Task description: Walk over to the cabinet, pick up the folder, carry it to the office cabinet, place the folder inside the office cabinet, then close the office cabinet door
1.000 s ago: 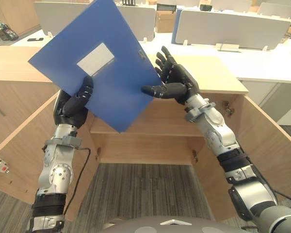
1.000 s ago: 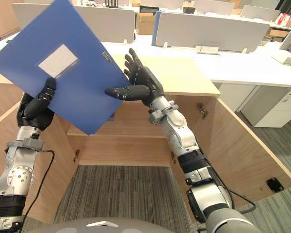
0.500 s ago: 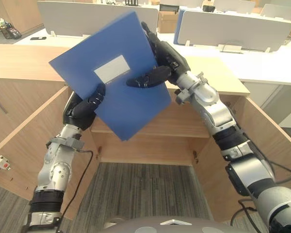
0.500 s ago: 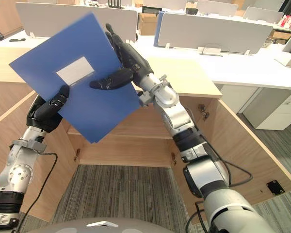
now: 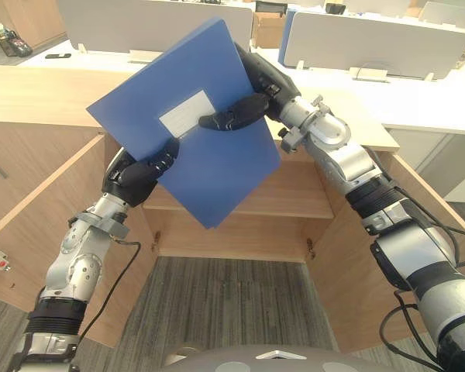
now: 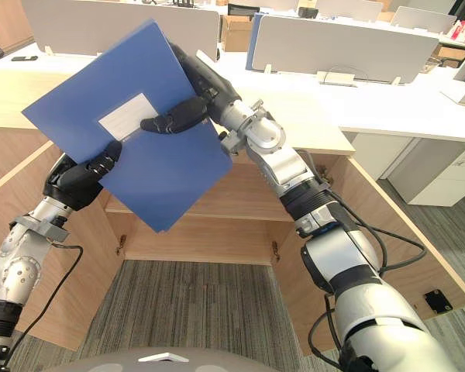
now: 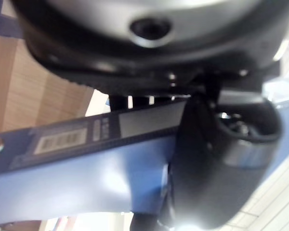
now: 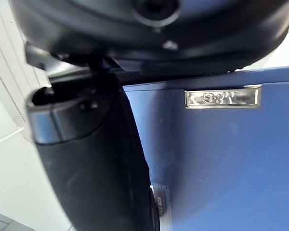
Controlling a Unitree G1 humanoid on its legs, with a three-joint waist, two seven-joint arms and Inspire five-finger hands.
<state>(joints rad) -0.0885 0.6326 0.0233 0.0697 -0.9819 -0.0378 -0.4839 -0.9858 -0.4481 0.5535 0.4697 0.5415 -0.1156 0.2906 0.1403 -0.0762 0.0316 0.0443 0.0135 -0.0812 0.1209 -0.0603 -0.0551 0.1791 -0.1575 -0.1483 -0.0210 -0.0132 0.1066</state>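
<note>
A blue folder (image 5: 209,167) with a white label is held up, tilted, in front of the open wooden office cabinet (image 5: 240,225). My left hand (image 5: 139,174) grips its lower left edge, thumb over the front face. My right hand (image 5: 252,97) is just starting to close on the upper right edge, its thumb lying across the cover by the label and its fingers behind. The left wrist view shows the folder's spine (image 7: 77,137) with a barcode sticker; the right wrist view shows the blue cover (image 8: 221,163) beside the thumb.
Both cabinet doors stand open, the left door (image 5: 39,225) and the right door (image 5: 434,232) flanking my arms. A shelf (image 5: 294,201) crosses the cabinet interior. White desks with grey dividers (image 5: 372,46) stand behind the cabinet. Grey carpet (image 5: 225,310) lies below.
My right hand has come from open beside the folder to just starting to close on its upper right edge. The folder has shifted slightly right and lower, toward the cabinet opening.
</note>
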